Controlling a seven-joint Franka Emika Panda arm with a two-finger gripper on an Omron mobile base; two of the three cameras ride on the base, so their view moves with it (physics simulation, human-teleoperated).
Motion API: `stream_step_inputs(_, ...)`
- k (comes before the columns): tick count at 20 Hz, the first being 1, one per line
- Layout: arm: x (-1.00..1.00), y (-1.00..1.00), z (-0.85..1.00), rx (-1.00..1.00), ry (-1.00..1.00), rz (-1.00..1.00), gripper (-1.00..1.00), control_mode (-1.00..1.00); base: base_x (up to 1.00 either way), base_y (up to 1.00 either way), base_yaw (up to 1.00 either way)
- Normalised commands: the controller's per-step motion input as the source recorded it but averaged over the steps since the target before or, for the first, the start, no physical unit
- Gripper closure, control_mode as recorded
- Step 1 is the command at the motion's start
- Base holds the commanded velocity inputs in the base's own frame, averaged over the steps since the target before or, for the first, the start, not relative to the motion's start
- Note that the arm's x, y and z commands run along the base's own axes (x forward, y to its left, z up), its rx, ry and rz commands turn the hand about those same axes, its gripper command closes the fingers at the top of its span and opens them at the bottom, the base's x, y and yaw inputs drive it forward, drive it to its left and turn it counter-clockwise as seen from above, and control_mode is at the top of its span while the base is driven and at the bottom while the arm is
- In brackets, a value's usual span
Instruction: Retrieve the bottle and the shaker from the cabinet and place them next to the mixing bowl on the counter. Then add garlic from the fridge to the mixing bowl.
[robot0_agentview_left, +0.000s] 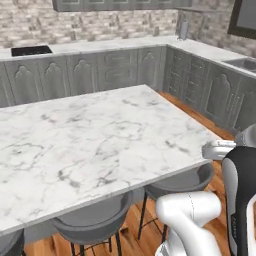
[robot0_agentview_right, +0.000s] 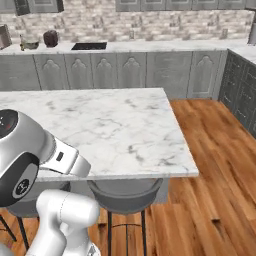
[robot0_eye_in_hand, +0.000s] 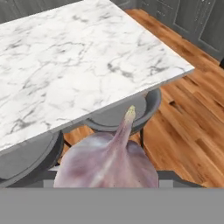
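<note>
A whitish-purple garlic (robot0_eye_in_hand: 107, 164) bulb with a pointed tip fills the bottom of the hand view, held close to the camera. My gripper (robot0_eye_in_hand: 109, 178) is shut on it, and the bulb hides the fingers. The garlic hangs over the near edge of the marble island (robot0_eye_in_hand: 65, 57), above the stools. A small pale olive mixing bowl (robot0_agentview_right: 30, 44) stands far off on the back counter at the left. The bottle and the shaker are too small to make out there. Grey wall cabinet doors (robot0_agentview_right: 42, 5) hang above that counter. The fridge is out of view.
Grey stools (robot0_agentview_right: 125, 192) stand under the island's near edge (robot0_agentview_left: 90, 215). Wood floor (robot0_agentview_right: 215, 150) opens to the right of the island. Grey base cabinets line the back wall, with a black cooktop (robot0_agentview_right: 89, 46) and a dark jar (robot0_agentview_right: 50, 37). A sink (robot0_agentview_left: 245, 62) is far right.
</note>
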Motion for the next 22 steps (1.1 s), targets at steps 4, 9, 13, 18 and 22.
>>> stream_step_inputs(4,0.0,0.0,0.0,0.0,0.0,0.0,1.0,1.0,0.37,-1.0,0.22)
stream_step_inputs(9,0.0,0.0,0.0,0.0,0.0,0.0,1.0,1.0,0.13,-1.0,0.04)
stream_step_inputs(13,0.0,0.0,0.0,0.0,0.0,0.0,1.0,1.0,0.24,-1.0,-0.02)
stream_step_inputs(18,0.0,0.0,0.0,0.0,0.0,0.0,1.0,1.0,0.84,-1.0,-0.03)
stream_step_inputs(22,0.0,0.0,0.0,0.0,0.0,0.0,1.0,1.0,1.0,-1.0,0.15)
